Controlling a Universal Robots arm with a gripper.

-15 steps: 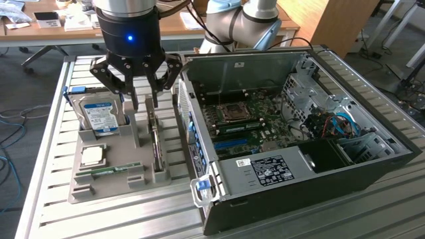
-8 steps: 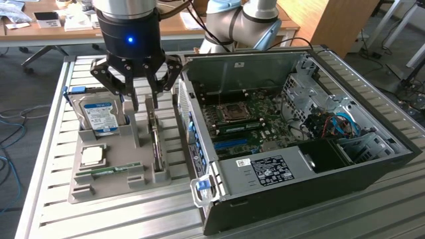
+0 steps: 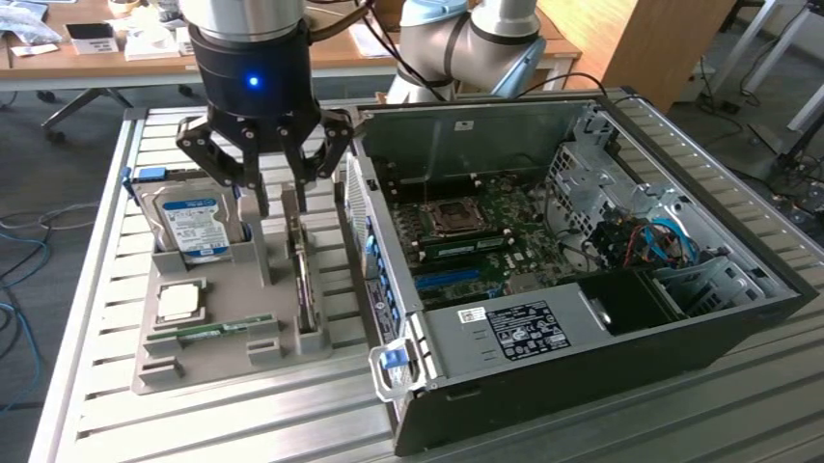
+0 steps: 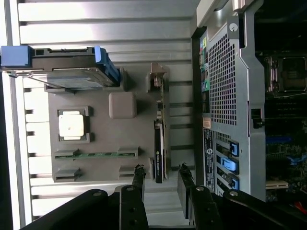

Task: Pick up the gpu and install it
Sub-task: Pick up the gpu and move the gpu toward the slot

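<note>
The gpu (image 3: 303,280) (image 4: 159,148) stands on its long edge in a slot of the grey tray (image 3: 206,367) (image 4: 105,136), along the tray's side nearest the case (image 3: 618,386) (image 4: 223,96). Edge-on it reads as a thin dark card. In the wrist view one stretch is black, the rest shows a green board edge, and a metal bracket sits at the end away from the pincer. Its fan face cannot be made out from these angles.

The pincer (image 3: 281,193) (image 4: 161,181) hangs above the tray with its jaws spread and nothing between them. In the wrist view a finger lies on each side of the card's line, near its black end. It is clear of the card.

A grey post (image 3: 261,251) (image 4: 122,104) rises from the tray's middle, just beside the card. Beyond it, a drive (image 3: 196,227) (image 4: 72,76) with a blue-white label leans in the tray's corner farthest from the case. A square chip (image 3: 179,301) (image 4: 72,126) lies flat in a pocket of the tray. A narrow green stick (image 3: 212,330) (image 4: 96,154) rests in a groove next to the chip.

The case lies open just beside the tray, its wall close along the card's other side, with the board (image 3: 477,241) showing inside. Tray and case both sit on the slatted metal bench (image 3: 258,424) (image 4: 105,28).
</note>
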